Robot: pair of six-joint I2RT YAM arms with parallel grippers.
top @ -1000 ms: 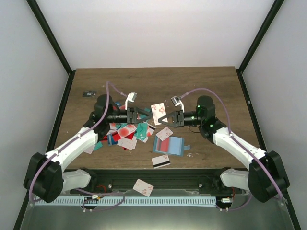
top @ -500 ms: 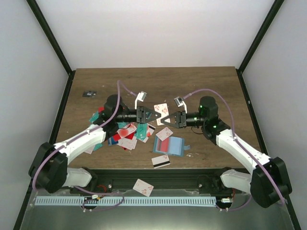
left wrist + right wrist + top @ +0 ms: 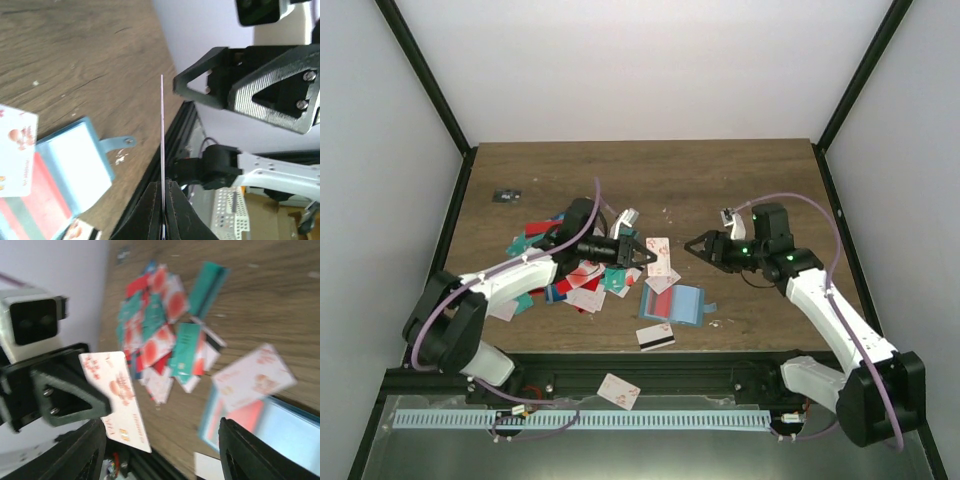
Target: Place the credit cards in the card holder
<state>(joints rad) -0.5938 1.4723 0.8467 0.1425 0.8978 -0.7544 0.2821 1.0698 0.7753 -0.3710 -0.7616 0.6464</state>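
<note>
Top external view shows the left gripper [image 3: 642, 256] clamped on one white-and-red card [image 3: 661, 257] above the table [image 3: 620, 170], the right gripper [image 3: 695, 245] gaping and empty nearby, so that card should probably go edge-first into a pocket of the open card holder [image 3: 688, 305] near the front edge.

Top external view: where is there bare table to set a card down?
Bare: the far strip of the table along its back edge, and the patch right of the card holder. Crowded: the credit cards heaped left of centre.

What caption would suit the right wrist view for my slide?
Left gripper holds a white, red-blotched card aloft; scattered cards and the open card holder lie on the table below.
</note>
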